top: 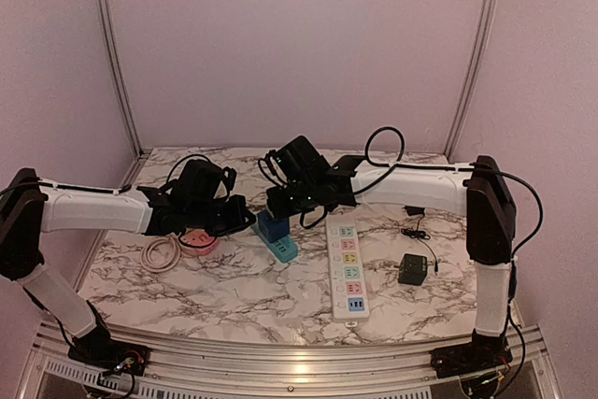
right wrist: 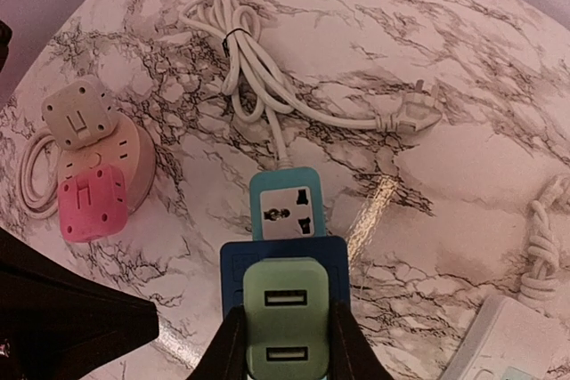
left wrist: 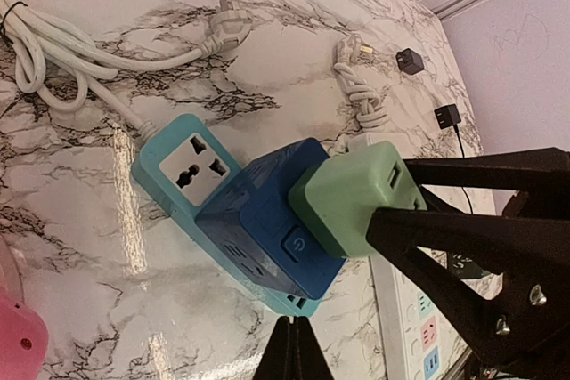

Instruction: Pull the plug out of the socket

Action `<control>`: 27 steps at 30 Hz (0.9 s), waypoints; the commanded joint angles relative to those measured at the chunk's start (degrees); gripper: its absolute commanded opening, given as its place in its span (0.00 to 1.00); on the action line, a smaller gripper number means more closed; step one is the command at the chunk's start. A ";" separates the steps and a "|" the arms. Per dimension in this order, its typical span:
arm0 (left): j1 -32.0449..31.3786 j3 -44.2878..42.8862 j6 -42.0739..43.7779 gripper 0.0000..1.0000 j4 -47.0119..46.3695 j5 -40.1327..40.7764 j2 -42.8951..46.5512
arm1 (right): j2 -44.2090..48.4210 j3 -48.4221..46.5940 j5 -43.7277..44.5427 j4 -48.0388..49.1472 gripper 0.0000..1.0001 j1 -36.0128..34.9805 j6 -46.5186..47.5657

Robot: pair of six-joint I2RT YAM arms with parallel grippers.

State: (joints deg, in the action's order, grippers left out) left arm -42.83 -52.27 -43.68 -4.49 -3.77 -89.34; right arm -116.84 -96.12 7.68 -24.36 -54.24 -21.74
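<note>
A pale green USB plug [right wrist: 286, 318] sits against the top face of a dark blue cube socket [right wrist: 233, 264], which stands on a teal power strip [right wrist: 283, 206]. My right gripper [right wrist: 286, 349] is shut on the green plug, one black finger [right wrist: 227, 349] on each side. From the left wrist, the green plug [left wrist: 356, 198] still touches the blue cube [left wrist: 258, 224]. My left gripper [left wrist: 297, 331] is shut with nothing in it, its tip near the blue cube. From above, my right gripper is over the blue cube [top: 272, 226] and the left one just left of it.
A long white power strip [top: 348, 268] lies right of the teal one, with a black adapter [top: 412, 269] and thin cable beyond it. A round pink socket [top: 198, 242] and coiled white cord [top: 161, 252] lie left. A bundled white cable [right wrist: 245, 51] runs behind the teal strip.
</note>
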 commanded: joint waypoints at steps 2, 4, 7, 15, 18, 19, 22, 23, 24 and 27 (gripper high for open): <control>0.30 -3.09 -1.07 0.00 -2.55 -1.07 -3.36 | 0.04 1.93 0.38 -3.70 0.13 -1.04 -1.24; 0.42 -3.52 -1.42 0.00 -3.12 -0.47 -4.24 | -0.04 2.26 0.40 -3.23 0.16 -1.03 -0.72; 1.01 -3.01 -2.52 0.00 -5.68 -0.05 -4.83 | -0.15 2.75 0.13 -2.51 0.19 -1.00 -0.12; 1.52 -4.83 -2.72 0.00 -6.33 -1.41 -8.56 | -0.69 2.22 0.01 -2.06 0.30 -1.03 1.51; 1.52 -3.82 -3.82 0.00 -8.62 -2.13 -9.41 | -0.94 1.90 -0.32 -2.01 0.34 -0.98 1.94; 1.52 -3.81 -3.94 0.00 -8.98 -2.32 -9.72 | -0.87 1.89 -0.38 -1.94 0.38 -1.03 2.12; 1.52 -4.16 -4.13 0.00 -8.57 -2.66 -10.27 | -0.77 1.98 0.27 -1.84 0.39 -1.01 2.39; 1.52 -4.22 -4.21 0.00 -8.03 -2.66 -10.41 | -0.70 1.96 0.54 -1.77 0.39 -1.03 2.43; 1.52 -4.31 -4.22 0.00 -7.59 -2.67 -10.47 | -0.68 1.98 0.77 -1.64 0.39 -1.04 2.60; 1.52 -4.70 -4.44 0.00 -5.38 -2.43 -11.06 | -0.54 1.94 1.39 -0.91 0.38 -1.02 2.90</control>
State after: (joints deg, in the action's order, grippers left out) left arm -41.50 -55.86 -47.64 -12.10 -5.56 -98.70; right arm -117.01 -94.21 8.01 -25.02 -54.70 -19.68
